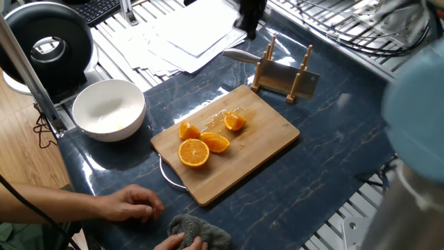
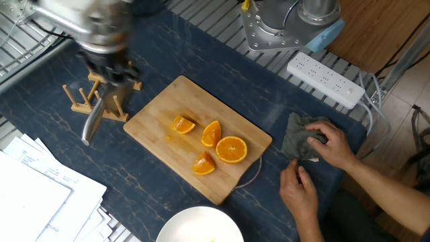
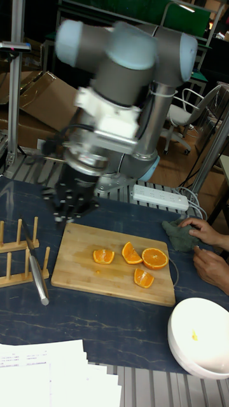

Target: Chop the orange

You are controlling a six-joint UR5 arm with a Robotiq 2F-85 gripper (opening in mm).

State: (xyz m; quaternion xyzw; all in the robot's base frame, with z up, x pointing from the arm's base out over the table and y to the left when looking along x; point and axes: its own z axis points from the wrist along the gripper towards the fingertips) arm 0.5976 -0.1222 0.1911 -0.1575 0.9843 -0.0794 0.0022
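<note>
The orange lies cut on the bamboo cutting board [image 1: 267,142] [image 2: 151,111] [image 3: 76,270]. One small orange wedge [image 1: 234,121] [image 2: 182,124] [image 3: 103,256] sits apart, toward the knife rack. Two more wedges [image 1: 215,142] [image 2: 203,163] lie beside a larger round half [image 1: 194,153] [image 2: 231,149] [image 3: 154,258]. My gripper [image 1: 250,17] [image 2: 111,67] [image 3: 67,203] is motion-blurred, off the board and above the rack area. Nothing shows between its fingers, and their state is unreadable. The knife [image 1: 239,55] [image 2: 93,121] [image 3: 38,280] rests in the wooden rack [image 1: 284,73] [image 2: 84,91].
A white bowl [image 1: 109,109] [image 3: 200,340] stands beside the board. Paper sheets [image 1: 180,35] [image 2: 33,198] lie past the rack. A person's hands [image 2: 322,144] [image 1: 132,205] hold a grey cloth [image 2: 299,138] at the table edge. A power strip [image 2: 326,74] sits behind.
</note>
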